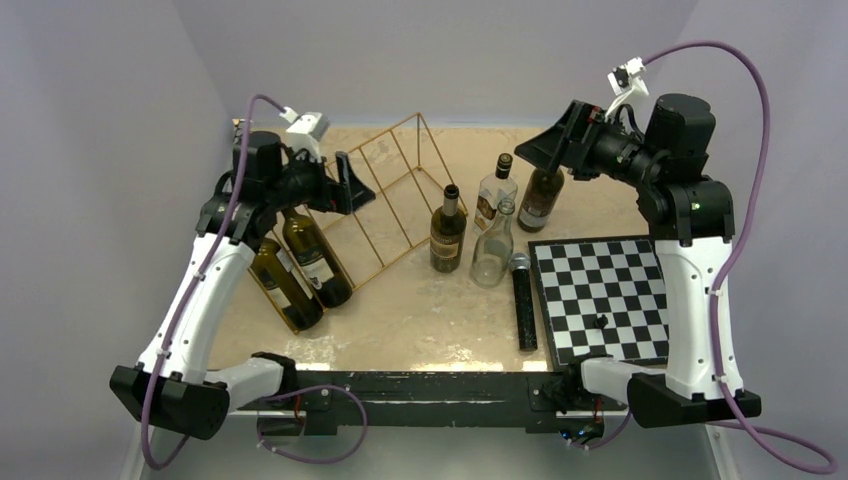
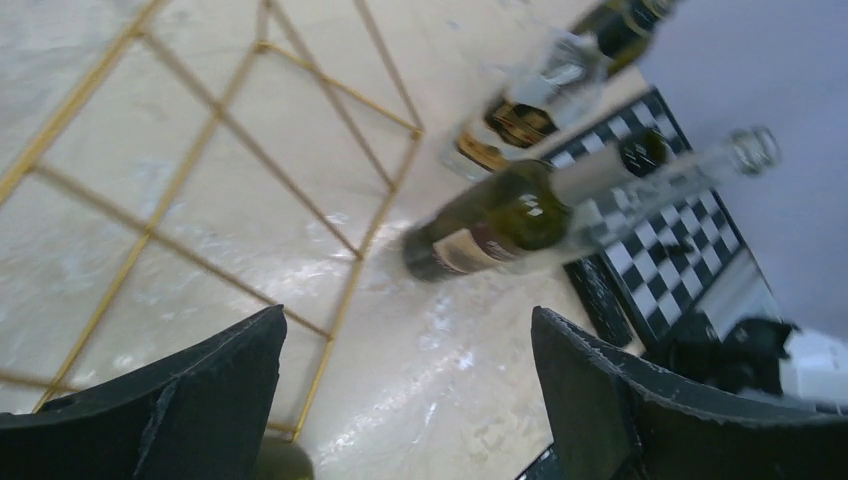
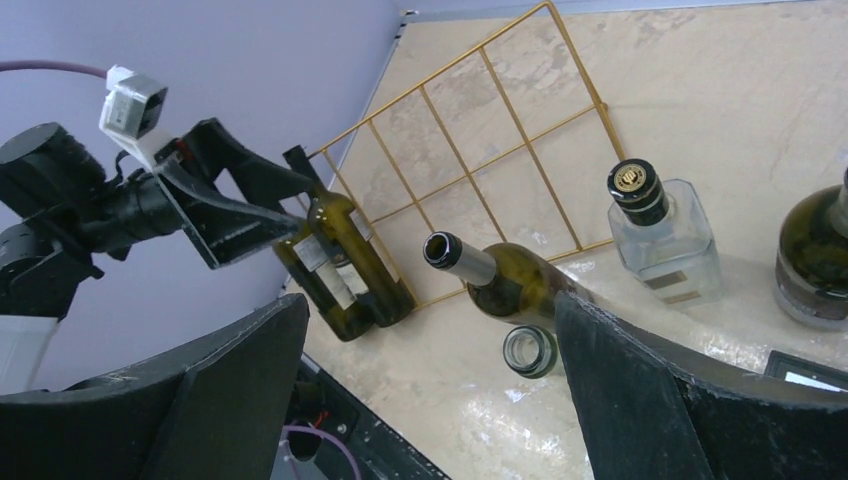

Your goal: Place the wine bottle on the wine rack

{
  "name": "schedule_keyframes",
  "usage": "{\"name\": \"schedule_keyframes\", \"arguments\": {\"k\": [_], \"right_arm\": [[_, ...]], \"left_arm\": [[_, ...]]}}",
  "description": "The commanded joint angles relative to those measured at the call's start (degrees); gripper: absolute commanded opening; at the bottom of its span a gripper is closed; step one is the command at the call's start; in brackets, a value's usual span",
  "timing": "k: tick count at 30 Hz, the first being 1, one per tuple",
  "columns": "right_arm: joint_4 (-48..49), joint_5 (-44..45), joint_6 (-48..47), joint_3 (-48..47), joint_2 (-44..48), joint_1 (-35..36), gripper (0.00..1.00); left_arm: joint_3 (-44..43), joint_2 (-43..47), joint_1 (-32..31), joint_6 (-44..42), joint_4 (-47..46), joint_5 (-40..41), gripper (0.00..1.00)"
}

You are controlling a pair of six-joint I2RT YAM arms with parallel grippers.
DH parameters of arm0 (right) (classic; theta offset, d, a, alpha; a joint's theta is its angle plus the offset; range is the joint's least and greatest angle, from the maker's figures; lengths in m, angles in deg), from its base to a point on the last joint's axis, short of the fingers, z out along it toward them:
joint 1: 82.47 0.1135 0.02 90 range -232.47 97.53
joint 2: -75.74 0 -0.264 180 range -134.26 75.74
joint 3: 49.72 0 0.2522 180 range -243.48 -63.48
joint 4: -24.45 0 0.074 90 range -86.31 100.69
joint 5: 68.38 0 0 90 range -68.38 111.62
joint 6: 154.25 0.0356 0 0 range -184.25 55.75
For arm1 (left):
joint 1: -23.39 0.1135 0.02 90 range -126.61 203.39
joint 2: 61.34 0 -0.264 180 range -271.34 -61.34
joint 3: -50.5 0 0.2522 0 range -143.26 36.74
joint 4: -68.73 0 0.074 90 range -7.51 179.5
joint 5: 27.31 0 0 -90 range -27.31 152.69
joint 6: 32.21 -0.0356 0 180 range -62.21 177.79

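Left tool (image 1: 345, 185) wide, well clear of wine bottle (image 1: 315, 258) lying in wine rack (image 1: 418, 116); right tool (image 1: 538, 155) wide, well apart

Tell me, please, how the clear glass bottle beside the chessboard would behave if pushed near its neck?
The clear bottle stands upright, tall and narrow, so a high push would probably tip it. It looks empty, so likely light. Falling, it could crack against the dark bottle beside it.

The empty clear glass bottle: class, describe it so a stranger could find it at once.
Find the black-and-white chessboard on the right of the top view. Four bottles stand off its far-left corner; the empty clear glass bottle is the frontmost. Only it has no label: bare, colourless glass with an open mouth.
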Motion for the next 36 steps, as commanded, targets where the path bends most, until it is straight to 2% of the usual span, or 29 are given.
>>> {"name": "schedule_keyframes", "arguments": {"k": [1, 4, 7, 17, 22, 30, 36], "right_arm": [[3.08, -3.32, 0.36, 0.54, 1.06, 0.02, 0.98], [3.96, -5.47, 0.57, 0.94, 1.18, 0.05, 0.99], [6.39, -9.86, 0.61, 1.97, 2.01, 0.18, 0.99], [5.62, -10.09, -0.54, 5.40, 5.12, 0.25, 0.99], [4.55, -9.48, -0.93, 5.79, 5.85, 0.30, 0.99], [2.75, -9.02, -1.66, 5.95, 5.59, 0.28, 0.99], [2.56, -8.77, -1.84, 5.90, 5.12, 0.26, 0.99]], "left_arm": [[-1.36, -0.47, -8.80, -9.28, -6.04, -13.07, 0.99], [-0.41, -1.59, -13.90, -12.24, -10.52, -17.01, 0.99], [-0.53, -4.08, -17.52, -14.94, -13.45, -15.39, 0.99], [1.71, -11.91, -21.81, -16.65, -30.52, -15.98, 0.99], [2.43, -16.11, -24.04, -17.47, -37.29, -13.62, 0.99], [6.98, -18.13, -26.08, -14.45, -47.51, -3.23, 0.89], [8.21, -19.55, -26.39, -11.92, -49.32, -4.39, 0.77]]}}
